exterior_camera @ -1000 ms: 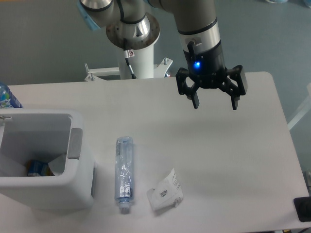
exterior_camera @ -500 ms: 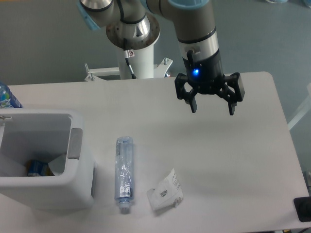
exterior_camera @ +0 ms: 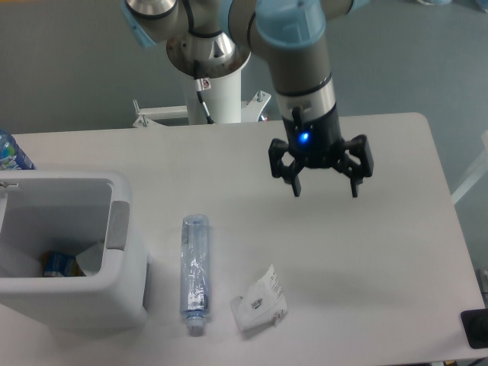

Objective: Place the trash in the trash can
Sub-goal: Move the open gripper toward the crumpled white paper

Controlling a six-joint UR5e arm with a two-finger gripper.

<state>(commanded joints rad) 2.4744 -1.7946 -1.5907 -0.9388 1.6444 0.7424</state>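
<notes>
A: Location of the trash?

B: Two items, both on the table (exterior_camera: pixel 396 252) near its front edge. The crumpled white wrapper (exterior_camera: pixel 260 300) with dark print lies right of centre. The clear plastic bottle (exterior_camera: pixel 194 272) lies on its side just left of the wrapper, not touching it, pale cap toward the front edge.

A: Trash can position?

B: The white trash can (exterior_camera: pixel 128 282) stands at the left front of the table, just beside the bottle. A grey tab sits on its right rim. Inside, at the bottom, a small blue-and-orange item (exterior_camera: pixel 57 264) is visible; it cannot be identified.

A: Gripper condition?

B: The gripper (exterior_camera: pixel 324 185) hangs above the table, behind and to the right of the wrapper, well apart from both items. Fingers are spread wide, pointing down, holding nothing. A blue indicator light is lit on its body.

A: Other objects?

B: A blue bottle (exterior_camera: pixel 11 153) at the far left edge, behind the trash can, partly cut off.
</notes>
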